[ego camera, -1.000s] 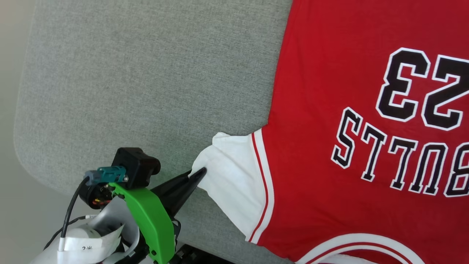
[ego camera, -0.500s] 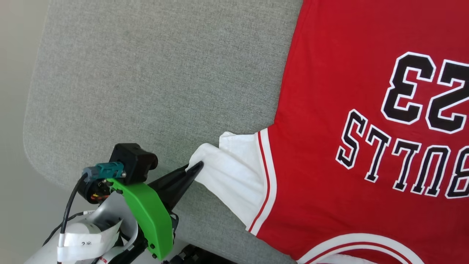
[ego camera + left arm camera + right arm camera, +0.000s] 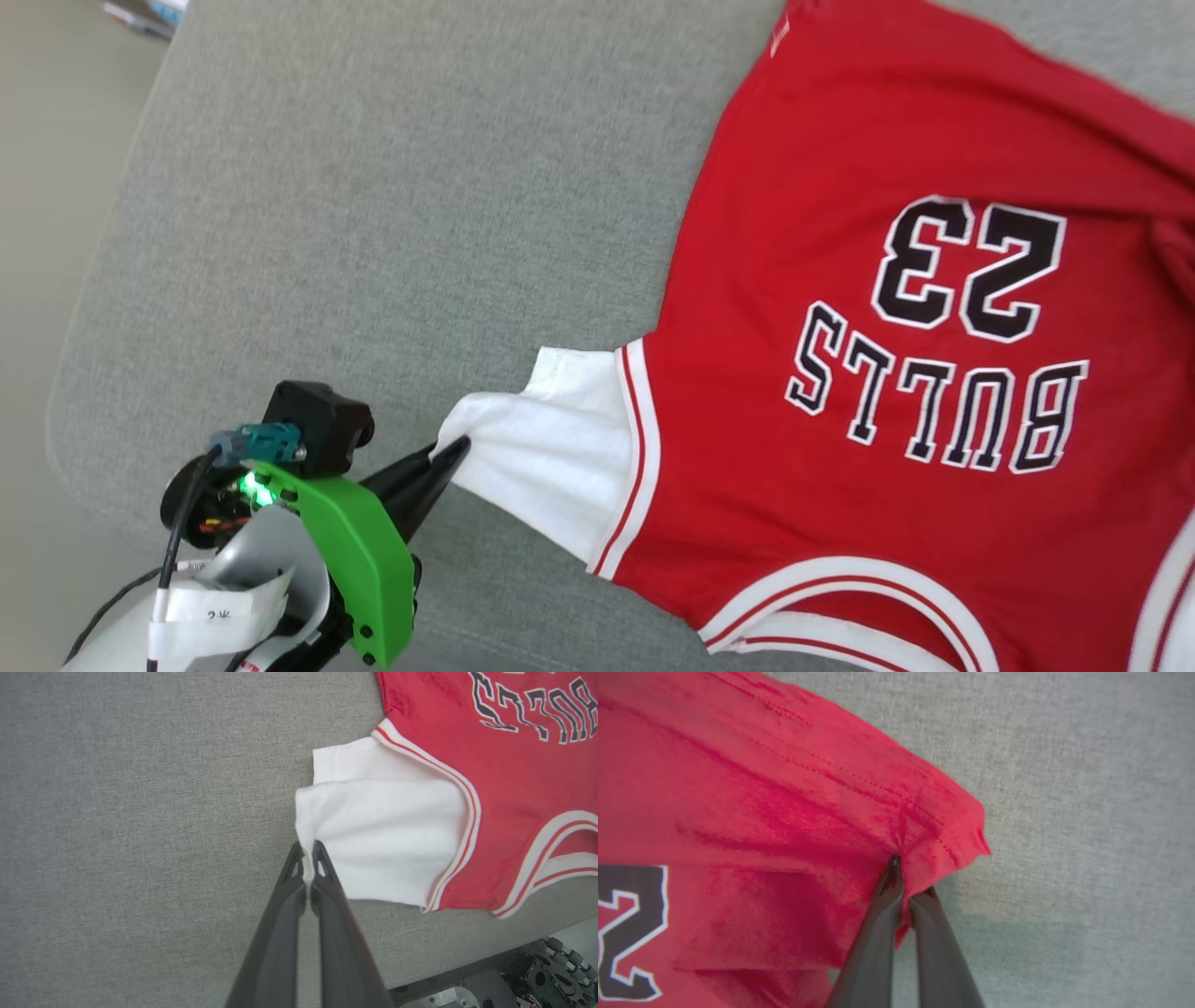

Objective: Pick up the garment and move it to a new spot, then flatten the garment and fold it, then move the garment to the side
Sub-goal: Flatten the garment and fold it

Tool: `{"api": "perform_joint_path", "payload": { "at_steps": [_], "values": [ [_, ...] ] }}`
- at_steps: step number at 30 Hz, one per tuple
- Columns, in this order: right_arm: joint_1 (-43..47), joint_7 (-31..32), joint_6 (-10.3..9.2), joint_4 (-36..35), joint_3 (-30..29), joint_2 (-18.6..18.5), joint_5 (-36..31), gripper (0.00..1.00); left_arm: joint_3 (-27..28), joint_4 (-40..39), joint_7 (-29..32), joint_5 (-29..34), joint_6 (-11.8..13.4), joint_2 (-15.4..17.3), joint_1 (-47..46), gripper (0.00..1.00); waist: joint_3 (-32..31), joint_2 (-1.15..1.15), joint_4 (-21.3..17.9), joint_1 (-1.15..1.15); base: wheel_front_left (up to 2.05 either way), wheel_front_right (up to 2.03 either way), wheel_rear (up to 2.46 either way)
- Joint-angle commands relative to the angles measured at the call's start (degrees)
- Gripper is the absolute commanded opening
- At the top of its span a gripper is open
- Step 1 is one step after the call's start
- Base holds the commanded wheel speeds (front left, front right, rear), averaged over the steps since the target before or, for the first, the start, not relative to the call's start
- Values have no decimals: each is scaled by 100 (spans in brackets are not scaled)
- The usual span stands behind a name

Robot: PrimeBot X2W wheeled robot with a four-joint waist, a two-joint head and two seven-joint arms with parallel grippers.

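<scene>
- Grey woven-fabric surface (image 3: 373,233) with a rounded corner takes up most of my head view. Pale floor (image 3: 37,327) runs along its left side.
- Garment (image 3: 840,523), a red soft-fabric jersey T-shirt with white short sleeves and red-white striped trim, lies print-up on the right part of that surface.
- Black, white-edged "BULLS 23" print (image 3: 943,373) reads upside down from my head camera. Striped neckline trim (image 3: 840,597) sits at the near side and the hem at the far side.
- Body is mostly flat. I see a long raised crease (image 3: 1074,159) across the red cloth near the hem, upper right.
- Left gripper (image 3: 308,851), two long dark fingers, is clamped tight on the outer edge of one white sleeve (image 3: 387,835). A sliver of white cloth is pinched between the tips.
- That sleeve is drawn out to the left, away from the body, with its cuff doubled over and a second layer showing behind.
- Right gripper (image 3: 909,877) is closed on the red hem corner (image 3: 962,830). Creases radiate from the pinch point, and the corner throws a shadow on the grey fabric beside it.
- Left wrist carries a green plastic bracket (image 3: 359,560), a black camera module (image 3: 313,425) and a white tape label (image 3: 201,616). A small green light (image 3: 250,485) is lit.
- Robot base hardware with small rollers (image 3: 556,970) shows past the surface edge in the left wrist view.
</scene>
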Motion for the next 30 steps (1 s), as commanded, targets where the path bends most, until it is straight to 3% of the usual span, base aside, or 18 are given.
{"api": "perform_joint_path", "payload": {
  "at_steps": [1, 17, 23, 30],
  "values": [
    [450, 48, -4, 58, -5, 24, 83, 0, 3, 29, 24, -9, 45, 35, 105, 0, -636, -1, -413, 0, 0, 0, 0],
    [3083, 219, -4, -1646, -386, 56, 972, 0, 51, 81, -169, -196, 354, -26, 613, 0, -1677, -1, -1068, 0, 0, 0, 0],
    [3872, 268, -4, -2165, -682, 247, 1060, 0, -5, 85, -238, -232, 386, -136, 709, 0, -1796, -1, -1215, 0, 0, 0, 0],
    [4327, 99, -4, -2215, -805, 597, 997, 0, -84, 119, -236, -217, 374, -217, 689, 0, -1819, -1, -1244, 0, 0, 0, 0]
  ]
}}
